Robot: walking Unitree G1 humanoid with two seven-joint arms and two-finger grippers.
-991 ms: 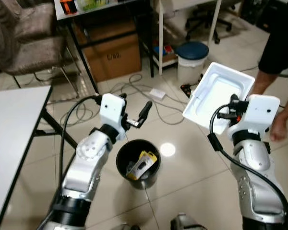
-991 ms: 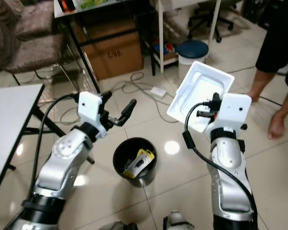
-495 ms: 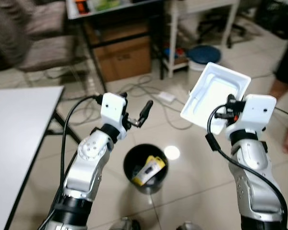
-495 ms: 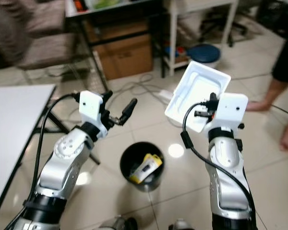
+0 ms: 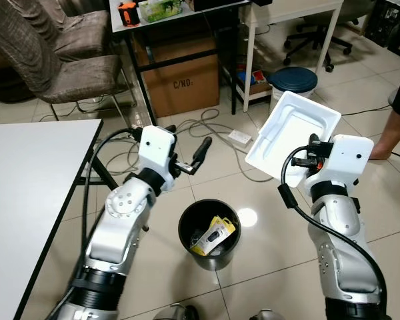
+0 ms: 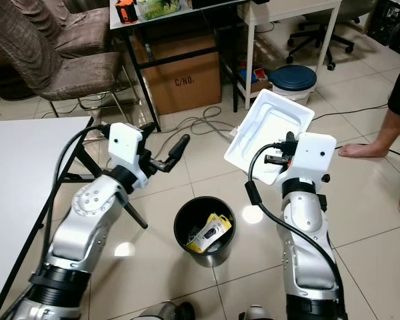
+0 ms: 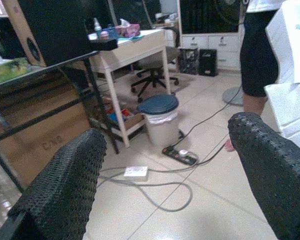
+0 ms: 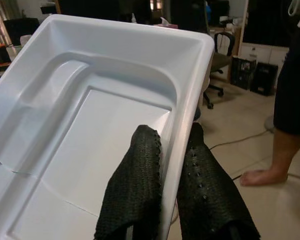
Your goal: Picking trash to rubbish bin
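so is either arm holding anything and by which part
The right gripper pinches the white foam tray by its rim, one finger on each side of the edge. The left gripper is open, holding nothing.

Tiled floor [image 5: 267,280] carries black rubbish bin [image 5: 209,235], cables [image 5: 210,123].

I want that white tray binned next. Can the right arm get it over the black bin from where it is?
Probably yes. The right gripper grips the tray by its rim, held high; the bin stands open below, with bare floor between.

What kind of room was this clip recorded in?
Probably a home office or workroom with a tiled floor: desks with a swivel chair, a cardboard box under a black table, and loose cables and a power strip on the tiles.
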